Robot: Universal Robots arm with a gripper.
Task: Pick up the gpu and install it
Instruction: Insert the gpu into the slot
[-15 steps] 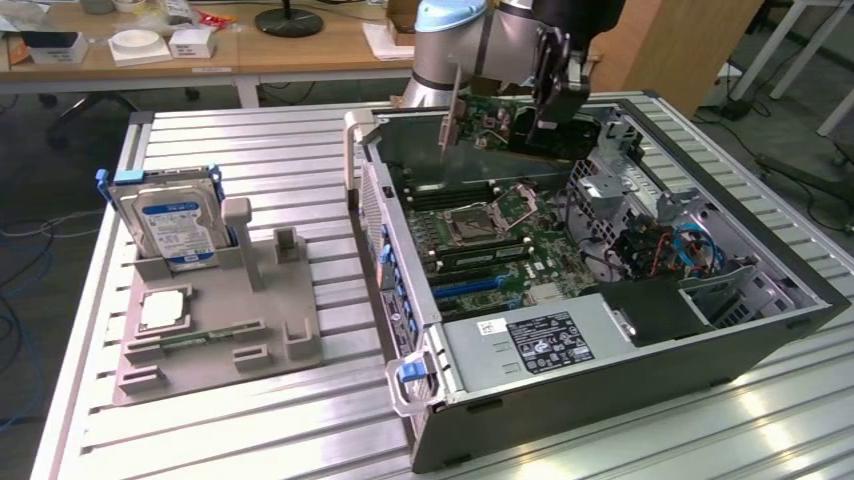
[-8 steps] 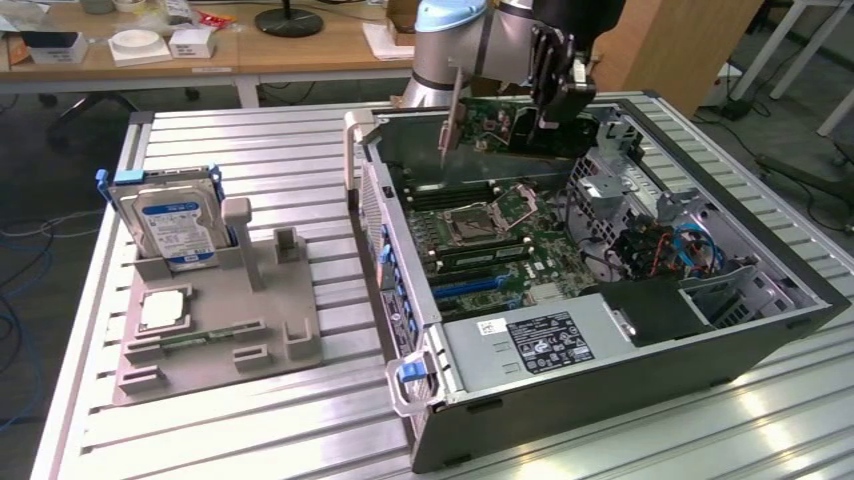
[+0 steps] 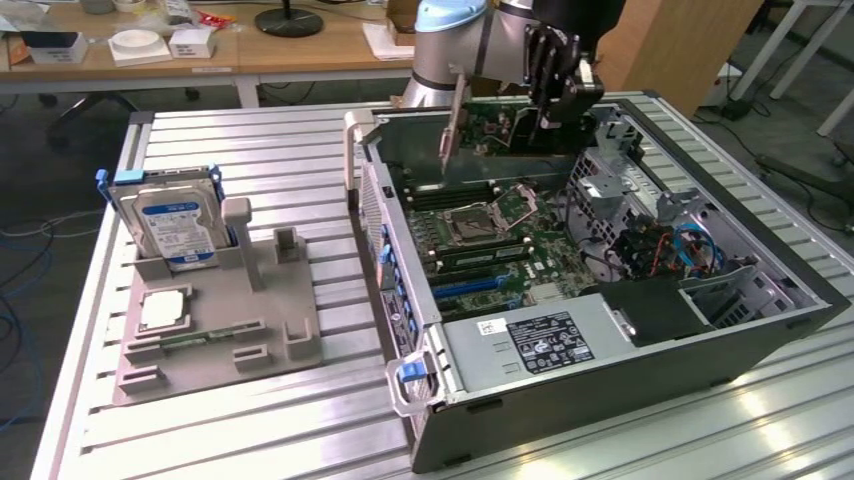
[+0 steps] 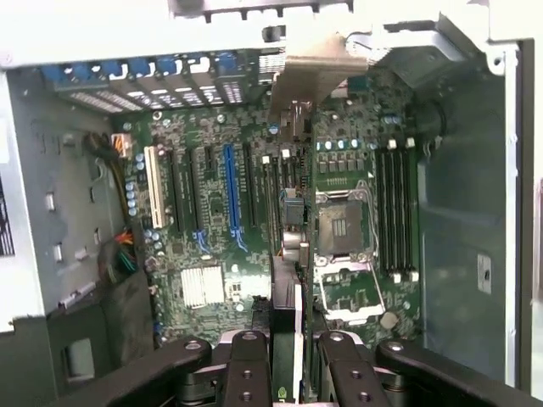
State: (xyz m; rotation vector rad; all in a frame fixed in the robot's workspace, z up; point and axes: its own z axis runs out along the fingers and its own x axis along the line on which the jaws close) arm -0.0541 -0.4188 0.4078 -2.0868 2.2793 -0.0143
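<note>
Two fingers of my claw (image 3: 558, 105) pinch the gpu (image 3: 505, 140) on edge above the open case (image 3: 747, 330). Slots (image 3: 470, 285) lie toward six o'clock in the exterior view; I should lower squarely, bracket (image 3: 454, 115) at nine o'clock.

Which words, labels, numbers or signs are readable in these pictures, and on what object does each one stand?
No text can be read here.
Hard drive label: blue and white, print too small to read.
Power supply label: black, white print too small to read.
White sticker beside it: too small to read.
</note>
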